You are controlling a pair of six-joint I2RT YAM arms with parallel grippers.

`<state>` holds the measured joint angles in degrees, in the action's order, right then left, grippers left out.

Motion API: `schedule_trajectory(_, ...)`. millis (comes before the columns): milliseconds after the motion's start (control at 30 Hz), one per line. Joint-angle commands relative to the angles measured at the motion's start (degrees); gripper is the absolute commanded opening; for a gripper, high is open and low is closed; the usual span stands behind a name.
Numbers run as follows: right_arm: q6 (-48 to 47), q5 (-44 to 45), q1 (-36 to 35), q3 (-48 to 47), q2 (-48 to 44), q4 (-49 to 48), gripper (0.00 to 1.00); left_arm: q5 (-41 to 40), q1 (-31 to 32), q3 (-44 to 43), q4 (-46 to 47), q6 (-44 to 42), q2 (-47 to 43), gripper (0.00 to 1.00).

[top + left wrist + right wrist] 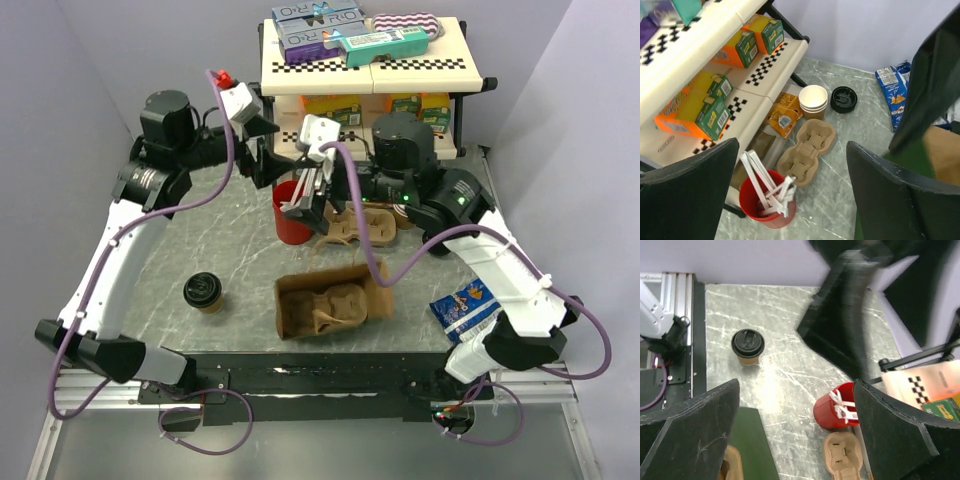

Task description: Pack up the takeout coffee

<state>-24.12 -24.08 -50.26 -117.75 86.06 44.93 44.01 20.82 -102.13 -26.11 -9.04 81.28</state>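
Observation:
The takeout coffee (203,292), a small brown cup with a black lid, stands on the left of the table, apart from both arms. It also shows in the right wrist view (747,346). My left gripper (264,162) is open and empty, held high near the shelf, above the red cup of stirrers (767,202). My right gripper (306,200) is open and empty, also raised beside the red cup (835,407). An open brown cardboard box (330,303) with a pulp carrier inside lies at the table's middle front. The coffee is out of the left wrist view.
A two-tier shelf (365,62) with boxes stands at the back. A pulp carrier (807,147), a stack of pale cups (813,100) and a loose black lid (844,99) lie before it. A blue snack bag (465,305) lies at the right.

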Motion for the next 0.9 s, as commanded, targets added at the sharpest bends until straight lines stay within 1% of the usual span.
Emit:
schedule_trajectory(0,3.38,0.09,4.10,-3.09,-4.41,-1.78,1.00,-2.17,0.10,3.77,0.45,3.68,-5.42,0.95)
schedule_trajectory(33,3.20,-2.62,5.68,-3.36,-4.32,-1.08,1.00,-2.17,0.01,5.87,-1.47,3.42,-6.99,0.95)
schedule_trajectory(67,2.85,-4.21,9.61,-4.14,-3.80,1.11,1.00,-2.00,0.01,6.84,-2.53,2.28,-7.79,0.96)
schedule_trajectory(133,1.80,-7.55,12.72,-5.20,-2.83,3.66,0.99,-0.69,0.01,9.04,-5.52,0.00,-9.46,0.96)
schedule_trajectory(167,-1.25,-11.13,14.21,-5.64,-2.05,7.68,0.99,0.80,0.01,9.49,-10.06,-4.02,-9.64,0.96)
schedule_trajectory(200,-3.54,-12.30,15.53,-5.38,-1.86,9.63,0.98,2.56,0.01,9.75,-12.19,-5.71,-9.64,0.95)
schedule_trajectory(233,-5.74,-12.75,15.54,-4.68,-2.04,11.57,0.98,3.53,0.01,10.54,-13.87,-6.68,-9.56,0.94)
schedule_trajectory(267,-9.50,-13.62,15.63,-2.07,-2.73,12.98,0.99,4.32,0.01,11.07,-16.23,-7.39,-9.56,0.93)
schedule_trajectory(300,-10.59,-13.98,15.54,-0.13,-3.44,14.47,0.99,5.03,0.01,12.03,-16.78,-7.83,-10.08,0.93)
schedule_trajectory(367,-12.35,-16.34,15.54,5.39,-5.54,15.19,1.00,7.23,0.01,16.33,-15.13,-6.79,-11.22,0.94)
schedule_trajectory(433,-12.36,-18.80,15.54,7.53,-6.43,16.50,1.00,9.15,0.01,19.49,-13.97,-5.38,-12.63,0.94)
schedule_trajectory(567,-10.42,-21.45,15.54,12.27,-7.92,15.90,1.00,10.75,0.01,21.79,-14.15,-4.68,-12.90,0.94)
schedule_trajectory(700,-10.25,-20.57,15.54,14.74,-7.58,14.23,1.00,10.75,0.01,23.81,-11.87,-2.74,-11.85,0.93)
schedule_trajectory(867,-9.98,-19.08,15.72,14.31,-6.00,12.56,1.00,10.05,0.01,24.96,-9.58,-1.86,-11.05,0.91)
